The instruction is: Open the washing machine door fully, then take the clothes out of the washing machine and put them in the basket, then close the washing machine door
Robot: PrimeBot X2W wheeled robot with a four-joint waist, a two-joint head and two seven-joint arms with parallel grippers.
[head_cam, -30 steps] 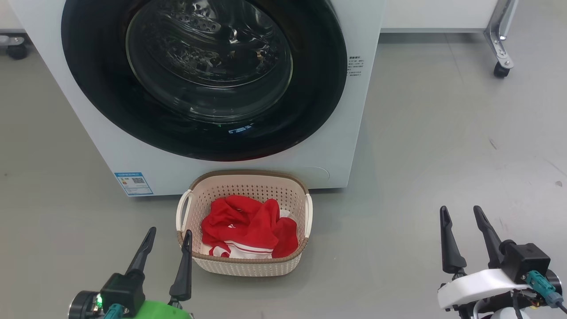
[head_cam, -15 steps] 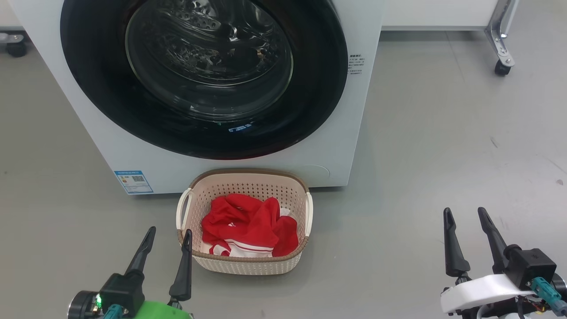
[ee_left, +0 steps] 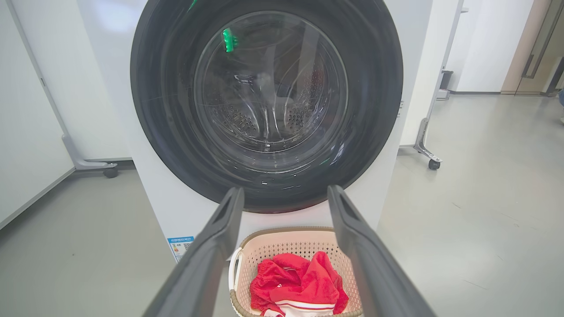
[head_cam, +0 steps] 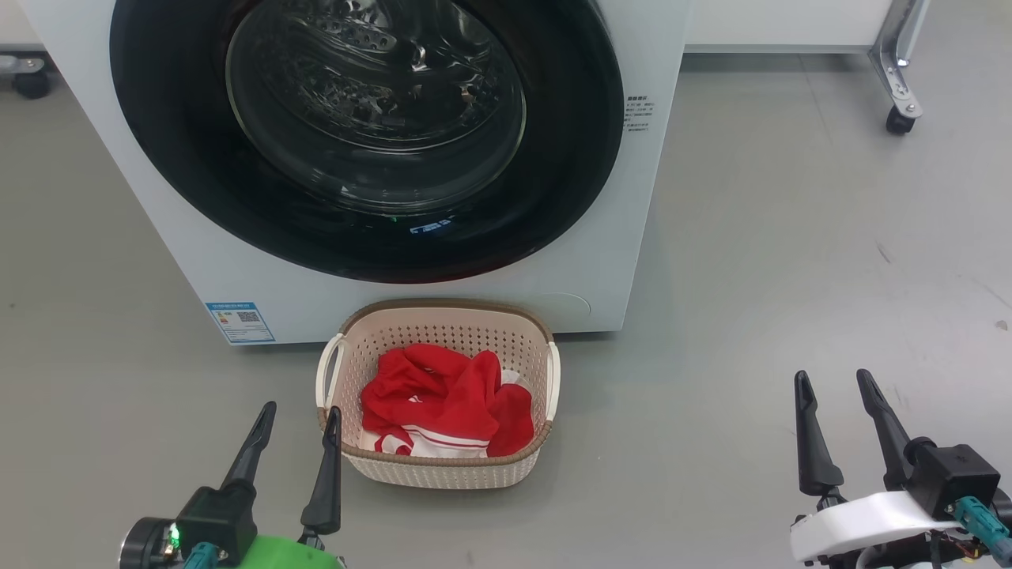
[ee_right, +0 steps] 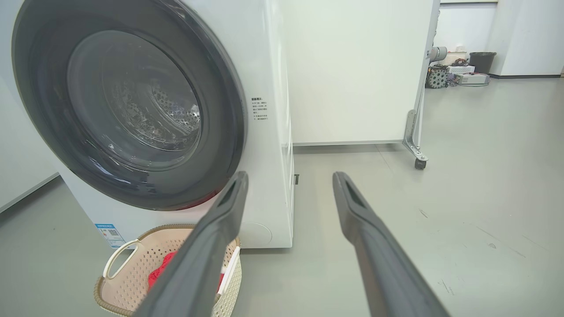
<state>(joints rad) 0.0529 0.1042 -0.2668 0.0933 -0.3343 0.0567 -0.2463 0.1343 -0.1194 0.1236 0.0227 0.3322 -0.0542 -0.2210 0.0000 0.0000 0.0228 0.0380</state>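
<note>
The washing machine (head_cam: 601,261) (ee_left: 176,211) (ee_right: 271,132) is a white box, and its black-rimmed door (head_cam: 368,134) (ee_left: 266,103) (ee_right: 128,105) lies shut against the front. On the floor before it stands the cream basket (head_cam: 439,470) (ee_left: 282,240) (ee_right: 132,273) with the red, white-striped clothes (head_cam: 447,399) (ee_left: 297,281) (ee_right: 161,270) heaped inside. My left gripper (head_cam: 300,411) (ee_left: 285,193) hangs open and empty just left of the basket's near corner. Far off to the right over bare floor, my right gripper (head_cam: 834,378) (ee_right: 291,178) is open and empty too.
A wheeled metal leg (head_cam: 897,79) (ee_left: 427,149) (ee_right: 416,149) of a white partition stands at the back right. Another caster (head_cam: 32,79) sits at the back left. Grey floor (head_cam: 791,261) stretches right of the machine. Boxes and a bin (ee_right: 467,66) stand far away.
Both grippers stay open. The right gripper has slipped slightly down and right in the head view; the whole picture has shifted a little, so the camera moved.
</note>
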